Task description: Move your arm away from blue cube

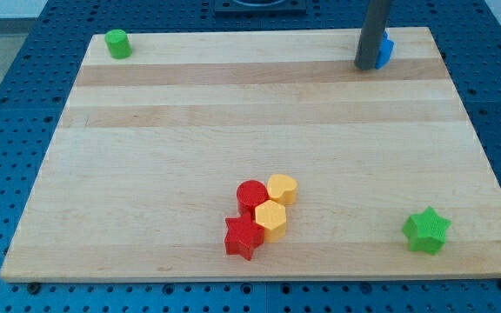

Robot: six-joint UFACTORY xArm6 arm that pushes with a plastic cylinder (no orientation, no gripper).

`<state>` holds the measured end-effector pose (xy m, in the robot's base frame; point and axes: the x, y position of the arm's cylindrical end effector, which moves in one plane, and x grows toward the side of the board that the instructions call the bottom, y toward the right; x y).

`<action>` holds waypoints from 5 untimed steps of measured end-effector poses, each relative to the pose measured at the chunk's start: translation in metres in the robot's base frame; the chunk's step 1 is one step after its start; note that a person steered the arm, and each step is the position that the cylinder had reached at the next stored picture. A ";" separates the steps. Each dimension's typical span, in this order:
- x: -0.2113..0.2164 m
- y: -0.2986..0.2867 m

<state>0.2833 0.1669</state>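
The blue cube (384,50) sits near the view's top right corner of the wooden board (146,130), mostly hidden behind the dark rod. My tip (366,66) rests on the board right against the cube's left side, touching or nearly touching it.
A green cylinder (117,43) stands at the top left corner. A cluster at the bottom middle holds a red cylinder (251,195), a yellow heart (283,188), a yellow hexagon (270,216) and a red star (243,236). A green star (426,229) lies at the bottom right.
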 end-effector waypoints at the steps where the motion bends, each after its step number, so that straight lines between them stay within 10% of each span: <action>1: 0.001 -0.010; 5: 0.031 -0.252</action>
<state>0.3139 -0.0851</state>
